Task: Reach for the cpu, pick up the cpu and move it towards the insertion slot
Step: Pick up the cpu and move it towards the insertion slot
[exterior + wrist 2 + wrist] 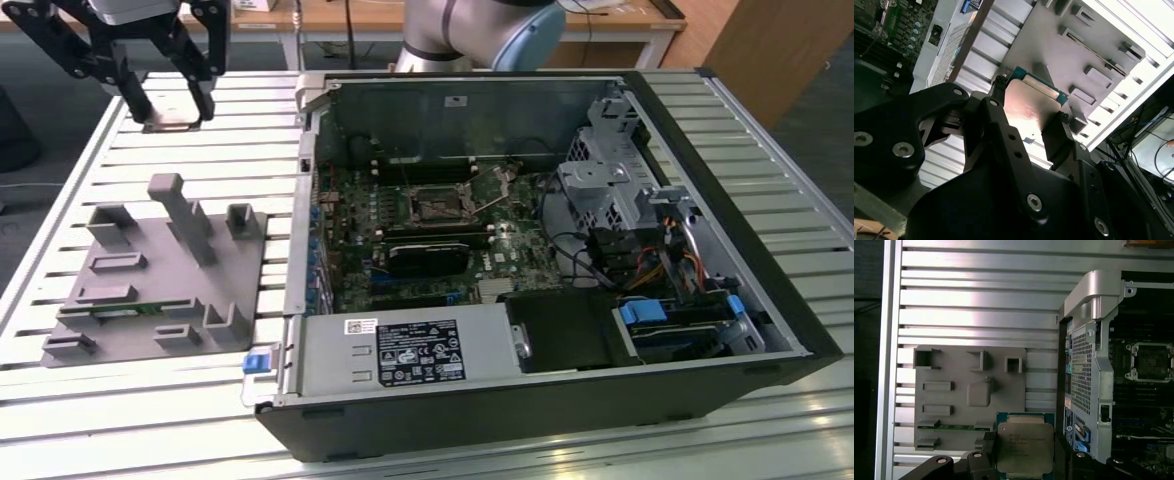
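Note:
My gripper hangs above the slatted table at the exterior view's far left, shut on the cpu. In both wrist views the cpu is a flat square chip with a silvery top and a green rim. It is pinched between the black fingers and held clear of the grey fixture plate. The insertion slot is a square dark socket with a metal frame. It lies on the motherboard inside the open computer case, well to the exterior view's right of the gripper.
The grey fixture plate with raised blocks holds a green memory stick near its front. The case wall stands between the gripper and the socket. A black heatsink block sits just below the socket. The robot base is behind the case.

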Robot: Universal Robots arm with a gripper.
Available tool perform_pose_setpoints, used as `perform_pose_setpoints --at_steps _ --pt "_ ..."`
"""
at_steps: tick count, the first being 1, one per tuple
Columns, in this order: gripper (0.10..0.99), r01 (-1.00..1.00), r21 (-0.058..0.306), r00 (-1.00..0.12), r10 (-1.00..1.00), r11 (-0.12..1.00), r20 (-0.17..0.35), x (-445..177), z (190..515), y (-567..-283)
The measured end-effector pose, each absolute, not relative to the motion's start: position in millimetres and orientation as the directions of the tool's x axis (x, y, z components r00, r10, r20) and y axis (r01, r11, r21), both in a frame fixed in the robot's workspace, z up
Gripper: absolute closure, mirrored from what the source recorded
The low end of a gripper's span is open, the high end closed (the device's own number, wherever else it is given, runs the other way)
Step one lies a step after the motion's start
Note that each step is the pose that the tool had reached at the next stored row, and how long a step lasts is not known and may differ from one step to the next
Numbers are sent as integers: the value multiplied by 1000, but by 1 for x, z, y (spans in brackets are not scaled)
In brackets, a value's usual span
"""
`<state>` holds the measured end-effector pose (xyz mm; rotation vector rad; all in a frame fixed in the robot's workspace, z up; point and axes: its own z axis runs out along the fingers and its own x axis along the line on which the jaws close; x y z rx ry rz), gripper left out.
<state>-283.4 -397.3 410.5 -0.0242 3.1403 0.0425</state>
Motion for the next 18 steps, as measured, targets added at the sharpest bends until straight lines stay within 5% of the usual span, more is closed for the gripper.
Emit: perform_pose_setpoints --at_steps 18 --pt "545 -15 27 -1000 -15 1000 -1 -213 410 -390"
